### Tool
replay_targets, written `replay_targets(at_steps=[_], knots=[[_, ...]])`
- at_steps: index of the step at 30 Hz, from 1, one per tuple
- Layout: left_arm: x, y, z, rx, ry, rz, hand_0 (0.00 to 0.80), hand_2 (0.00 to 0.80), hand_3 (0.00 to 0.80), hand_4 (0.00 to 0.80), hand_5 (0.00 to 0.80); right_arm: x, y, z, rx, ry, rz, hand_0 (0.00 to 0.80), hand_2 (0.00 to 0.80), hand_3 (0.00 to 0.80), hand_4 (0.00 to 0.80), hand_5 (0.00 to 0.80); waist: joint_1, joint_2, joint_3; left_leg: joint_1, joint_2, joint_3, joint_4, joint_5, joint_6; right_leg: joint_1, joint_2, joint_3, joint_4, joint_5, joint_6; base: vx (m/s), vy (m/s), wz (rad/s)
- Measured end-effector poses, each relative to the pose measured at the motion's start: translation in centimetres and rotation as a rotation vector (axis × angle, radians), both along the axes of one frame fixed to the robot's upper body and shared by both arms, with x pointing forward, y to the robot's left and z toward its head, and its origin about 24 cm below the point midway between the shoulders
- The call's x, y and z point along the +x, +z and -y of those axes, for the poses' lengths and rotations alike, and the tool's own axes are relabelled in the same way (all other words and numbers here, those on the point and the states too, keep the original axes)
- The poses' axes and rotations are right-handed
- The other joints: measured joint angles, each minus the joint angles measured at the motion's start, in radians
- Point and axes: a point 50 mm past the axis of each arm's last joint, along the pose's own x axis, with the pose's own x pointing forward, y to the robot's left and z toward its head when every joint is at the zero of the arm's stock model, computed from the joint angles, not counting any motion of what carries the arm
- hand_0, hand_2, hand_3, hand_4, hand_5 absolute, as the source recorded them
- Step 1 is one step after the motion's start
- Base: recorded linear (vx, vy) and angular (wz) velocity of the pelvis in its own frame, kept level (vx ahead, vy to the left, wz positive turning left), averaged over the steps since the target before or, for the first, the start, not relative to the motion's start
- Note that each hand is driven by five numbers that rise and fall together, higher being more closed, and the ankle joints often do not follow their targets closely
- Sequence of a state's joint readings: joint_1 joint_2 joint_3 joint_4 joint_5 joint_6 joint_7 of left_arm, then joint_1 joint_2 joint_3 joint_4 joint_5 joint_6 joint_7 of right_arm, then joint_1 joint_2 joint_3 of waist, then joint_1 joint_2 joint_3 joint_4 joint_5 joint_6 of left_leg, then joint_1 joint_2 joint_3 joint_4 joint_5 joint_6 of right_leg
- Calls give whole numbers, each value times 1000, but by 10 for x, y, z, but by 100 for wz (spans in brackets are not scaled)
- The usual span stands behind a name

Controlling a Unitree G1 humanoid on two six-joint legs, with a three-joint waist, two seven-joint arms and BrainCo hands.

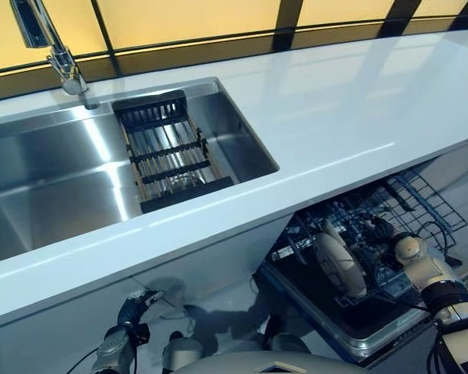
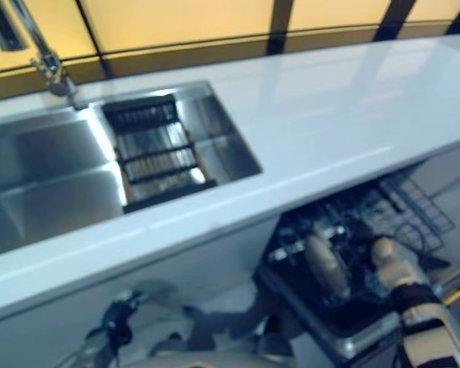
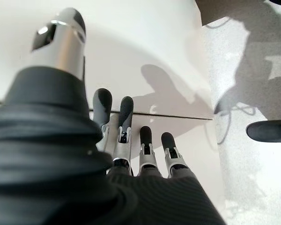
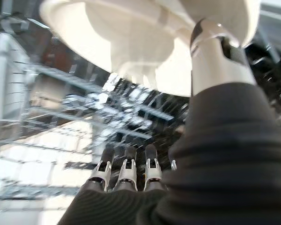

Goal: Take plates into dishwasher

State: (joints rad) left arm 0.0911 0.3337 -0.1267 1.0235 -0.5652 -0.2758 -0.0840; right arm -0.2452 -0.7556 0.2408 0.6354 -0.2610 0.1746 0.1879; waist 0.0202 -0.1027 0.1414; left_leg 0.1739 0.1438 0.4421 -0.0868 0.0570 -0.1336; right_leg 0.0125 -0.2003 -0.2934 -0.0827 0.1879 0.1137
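Nearest, at lower left, the left hand [image 1: 132,312] hangs before a white cabinet [image 3: 145,42], fingers relaxed and empty. Farther left, a sink [image 1: 54,195] holds a rack [image 1: 168,152]. At right, plates [image 1: 339,261] stand in the dishwasher [image 1: 374,327]; right hand [image 1: 409,249] beside them, fingers straight.

sink [image 1: 54,195] left in counter [image 1: 351,117] | plate [image 1: 339,261] in dishwasher rack [image 1: 374,241], below right
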Motion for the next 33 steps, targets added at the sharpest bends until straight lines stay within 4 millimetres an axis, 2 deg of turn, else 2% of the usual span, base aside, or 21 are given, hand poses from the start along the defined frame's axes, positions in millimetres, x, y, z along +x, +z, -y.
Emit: replay_targets(at_steps=[5,11,17,19,26,30,33], knots=[[-7,-2,-2,5,25,-25,0,0,0,0,0,-16,2,14,40,-75,15,0,0,0,0,0,-36,-24,-5,8,4,29,-2,-2,-3,-15,9,29,1,1,1,-13,4,-18],[-19,-6,-4,11,91,-60,0,0,0,0,0,-53,-7,39,126,-251,3,0,0,0,0,0,-79,-43,-4,27,10,73,0,-9,-12,-24,23,69,0,9,-1,-15,-18,-20],[-24,-7,-8,16,142,-74,0,0,0,0,0,-88,-19,55,224,-428,-3,0,0,0,0,0,-112,-54,-2,26,10,86,1,-9,-12,-48,27,84,2,9,0,-14,-38,-15],[-26,-8,-9,21,149,-85,0,0,0,0,0,-99,-29,58,264,-504,-8,0,0,0,0,0,-116,-56,-2,30,10,103,1,-9,-13,-53,28,88,1,8,-2,-8,-39,-19],[-28,-9,-9,19,152,-95,0,0,0,0,0,-147,-66,66,374,-812,-74,0,0,0,0,0,-118,-56,-1,37,10,113,-3,-12,-16,-56,27,88,-5,6,-2,10,-51,-6],[-30,-9,-10,20,155,-105,0,0,0,0,0,-169,-86,58,507,-984,-83,0,0,0,0,0,-116,-43,6,41,21,131,-3,-14,-16,-59,27,62,-1,1,4,13,-76,-12],[-30,-10,-9,12,147,-105,0,0,0,0,0,-179,-97,51,618,-1096,-48,0,0,0,0,0,-115,-26,9,38,24,131,-2,-14,-16,-70,33,62,2,1,4,-17,-74,-6]])
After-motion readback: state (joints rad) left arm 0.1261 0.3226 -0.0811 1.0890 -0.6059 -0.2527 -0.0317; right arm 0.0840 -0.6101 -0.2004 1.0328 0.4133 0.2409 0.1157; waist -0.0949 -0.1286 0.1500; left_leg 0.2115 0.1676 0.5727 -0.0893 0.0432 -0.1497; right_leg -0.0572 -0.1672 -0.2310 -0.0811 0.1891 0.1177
